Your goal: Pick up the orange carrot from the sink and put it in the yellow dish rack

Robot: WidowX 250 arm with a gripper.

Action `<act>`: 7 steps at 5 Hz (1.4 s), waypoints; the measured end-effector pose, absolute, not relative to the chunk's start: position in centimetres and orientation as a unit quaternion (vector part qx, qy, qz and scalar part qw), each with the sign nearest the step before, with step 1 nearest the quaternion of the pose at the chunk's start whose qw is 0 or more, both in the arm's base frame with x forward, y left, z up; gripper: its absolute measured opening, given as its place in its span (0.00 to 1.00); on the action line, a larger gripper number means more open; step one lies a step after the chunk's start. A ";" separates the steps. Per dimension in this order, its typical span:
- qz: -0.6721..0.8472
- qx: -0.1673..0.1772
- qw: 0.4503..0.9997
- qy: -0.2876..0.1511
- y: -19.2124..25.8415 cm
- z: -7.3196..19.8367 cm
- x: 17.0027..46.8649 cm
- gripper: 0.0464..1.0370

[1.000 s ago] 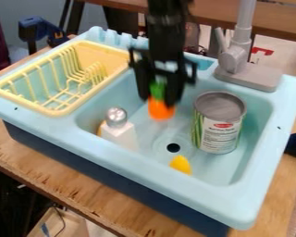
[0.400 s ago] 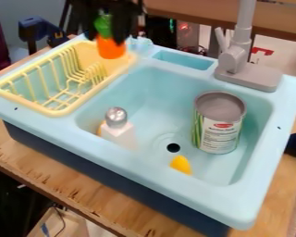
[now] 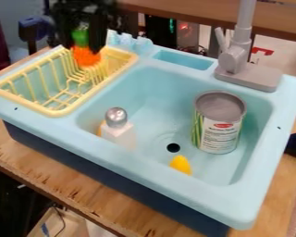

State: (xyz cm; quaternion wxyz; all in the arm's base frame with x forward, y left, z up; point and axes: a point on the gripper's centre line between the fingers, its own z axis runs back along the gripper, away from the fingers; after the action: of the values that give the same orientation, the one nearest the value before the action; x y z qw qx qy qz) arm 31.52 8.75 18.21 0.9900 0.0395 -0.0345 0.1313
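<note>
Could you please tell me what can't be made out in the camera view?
Camera view:
- Black two-finger gripper: blurred, its grip unclear; arm base cut off by the top edge.
- Orange toy with green top: blurred, rack contact unclear.
- Yellow object, white silver-capped bottle: bottoms hidden by the sink's front rim.

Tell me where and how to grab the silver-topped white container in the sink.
Grip the white container by its upper body, just below the silver top, coming from above. It appears upright, and the rounded top looks likelier to slip.

A board point(image 3: 188, 14) (brown, wooden) crosses the background.
</note>
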 end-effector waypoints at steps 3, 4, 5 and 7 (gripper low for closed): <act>0.151 0.020 0.988 -0.021 9.6 15.8 33.8 0.61; 0.156 0.017 0.987 -0.013 9.6 15.1 34.1 0.61; 0.153 0.006 0.988 -0.020 9.3 15.1 34.3 0.61; 0.153 -0.026 0.988 -0.018 8.3 14.6 34.8 0.61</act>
State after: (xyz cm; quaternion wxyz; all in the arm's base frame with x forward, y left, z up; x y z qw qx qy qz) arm 34.78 8.25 14.55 0.9877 -0.0261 -0.0183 0.1530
